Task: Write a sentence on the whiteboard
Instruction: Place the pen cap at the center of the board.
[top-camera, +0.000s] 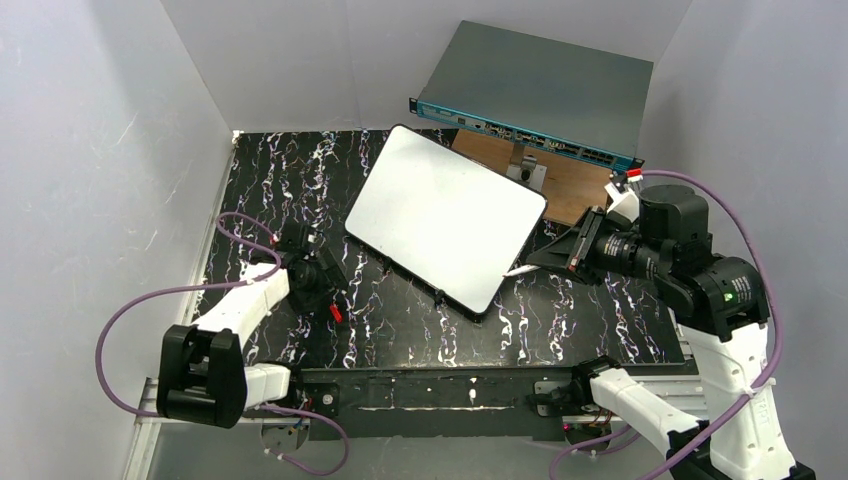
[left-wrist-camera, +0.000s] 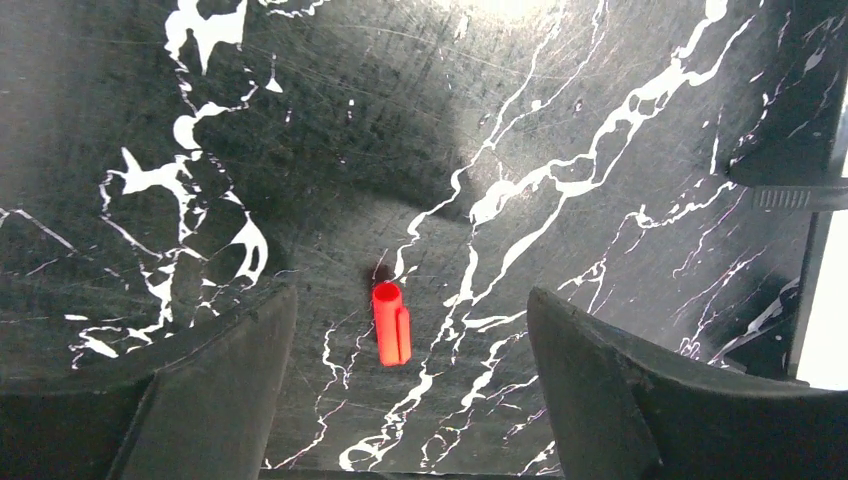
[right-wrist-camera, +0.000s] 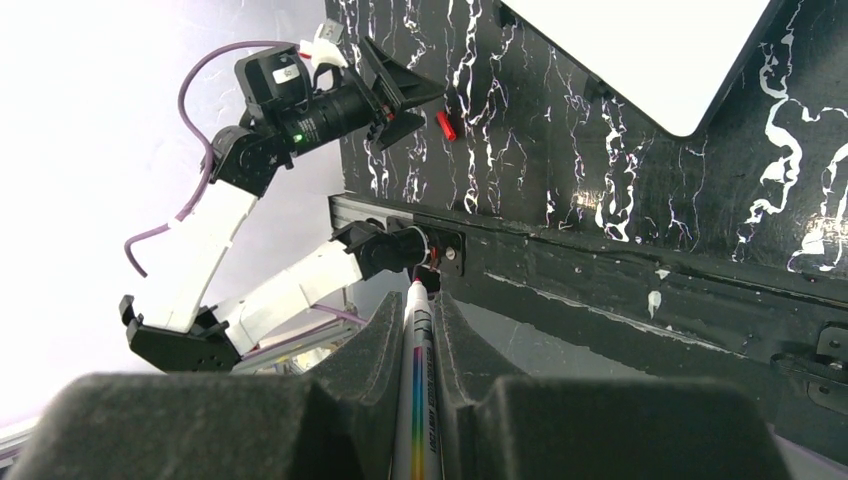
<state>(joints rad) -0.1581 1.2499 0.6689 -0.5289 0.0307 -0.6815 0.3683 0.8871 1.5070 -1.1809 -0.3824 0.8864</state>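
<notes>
Top external: whiteboard (top-camera: 445, 215) lies flat, skewed, between arms; no sentence on it yet. Right gripper (right-wrist-camera: 418, 312) pinches marker (right-wrist-camera: 413, 400) along barrel. We judge marker light, slick, apt to slip under writing pressure. Left gripper (left-wrist-camera: 410, 400) jaws spread above red cap (left-wrist-camera: 391, 322).

L arm (top-camera: 245, 305) is reaching fwd from its base, wrist bending down, L gripper (left-wrist-camera: 410, 305) pointing straight down w/ jaws standing wide apart, gripping nothing. R arm (top-camera: 740, 375) is rising upright, forearm lying roughly level twd centre. R gripper (right-wrist-camera: 415, 310) is clamping a marker (right-wrist-camera: 414, 400) btwn closed fingers.
</notes>
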